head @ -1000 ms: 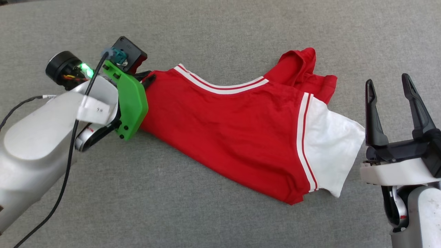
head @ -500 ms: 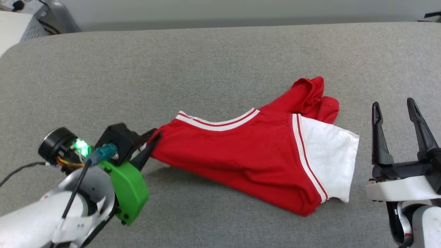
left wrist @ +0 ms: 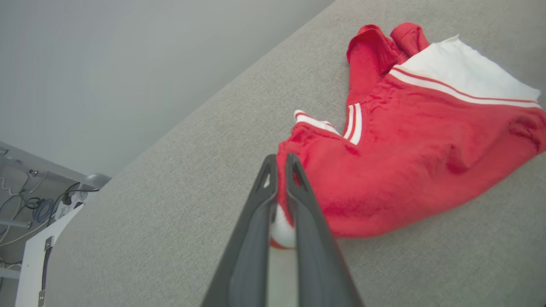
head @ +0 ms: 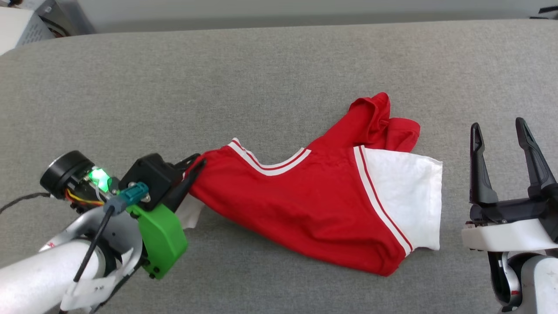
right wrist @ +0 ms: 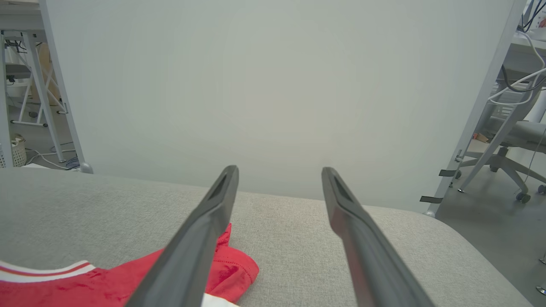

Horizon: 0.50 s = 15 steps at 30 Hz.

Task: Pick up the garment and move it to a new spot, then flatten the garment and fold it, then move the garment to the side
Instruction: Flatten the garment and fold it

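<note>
The garment (head: 305,205), a red T-shirt with white sleeves and striped seams, lies crumpled across the middle of the grey table (head: 261,74). My left gripper (head: 196,165) is shut on its left shoulder edge, and that end is lifted well up. In the left wrist view the closed fingers (left wrist: 298,200) pinch red and white cloth of the garment (left wrist: 418,140). My right gripper (head: 499,128) stands open to the right of the white sleeve (head: 405,196), apart from it. The right wrist view shows its fingers (right wrist: 204,230) spread, with the garment (right wrist: 128,281) at lower left.
A pale wall panel (right wrist: 273,85) stands behind the table's far edge. White equipment (head: 17,26) sits at the back left corner. A desk frame with cables (left wrist: 34,200) is off the table's left end, and an office chair (right wrist: 507,145) off the right.
The head camera has tilted up, so the table's far edge shows. My left gripper has pulled the shirt's shoulder leftward and toward me; the shirt has slid and bunched. The right gripper stays open.
</note>
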Available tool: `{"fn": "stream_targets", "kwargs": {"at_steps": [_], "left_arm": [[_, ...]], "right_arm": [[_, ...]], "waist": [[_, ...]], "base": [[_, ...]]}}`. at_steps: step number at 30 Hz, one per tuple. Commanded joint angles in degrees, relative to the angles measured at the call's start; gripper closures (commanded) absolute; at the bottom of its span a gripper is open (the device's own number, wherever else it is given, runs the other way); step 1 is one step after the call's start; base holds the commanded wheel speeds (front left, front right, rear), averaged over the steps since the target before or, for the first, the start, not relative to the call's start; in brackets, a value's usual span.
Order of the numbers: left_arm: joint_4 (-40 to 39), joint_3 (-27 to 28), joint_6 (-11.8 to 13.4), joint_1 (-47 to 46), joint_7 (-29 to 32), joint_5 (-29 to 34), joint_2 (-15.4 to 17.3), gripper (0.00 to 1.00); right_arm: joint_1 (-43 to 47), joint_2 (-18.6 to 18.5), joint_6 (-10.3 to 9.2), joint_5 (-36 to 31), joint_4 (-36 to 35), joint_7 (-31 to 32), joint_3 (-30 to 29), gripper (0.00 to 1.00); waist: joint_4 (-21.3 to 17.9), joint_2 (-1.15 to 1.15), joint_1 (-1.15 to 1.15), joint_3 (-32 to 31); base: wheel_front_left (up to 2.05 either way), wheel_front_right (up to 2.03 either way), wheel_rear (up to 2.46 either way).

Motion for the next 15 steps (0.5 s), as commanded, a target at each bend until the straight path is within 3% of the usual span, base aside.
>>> {"fn": "stream_targets", "kwargs": {"at_steps": [1,15], "left_arm": [[1.14,0.52,-0.79,-1.77,0.31,0.49,-0.49,1.00],[21.96,4.71,-13.66,-16.69,2.27,-0.04,-6.06,1.00]], "right_arm": [[-1.35,0.16,-0.03,-0.22,-0.47,-0.52,0.04,0.00],[-7.50,0.24,-0.03,0.62,-0.98,-0.52,1.66,0.00]], "waist": [[-2.43,0.00,0.00,2.75],[-9.57,0.00,0.00,12.92]], "base": [[0.00,0.00,0.00],[0.00,0.00,0.00]]}}
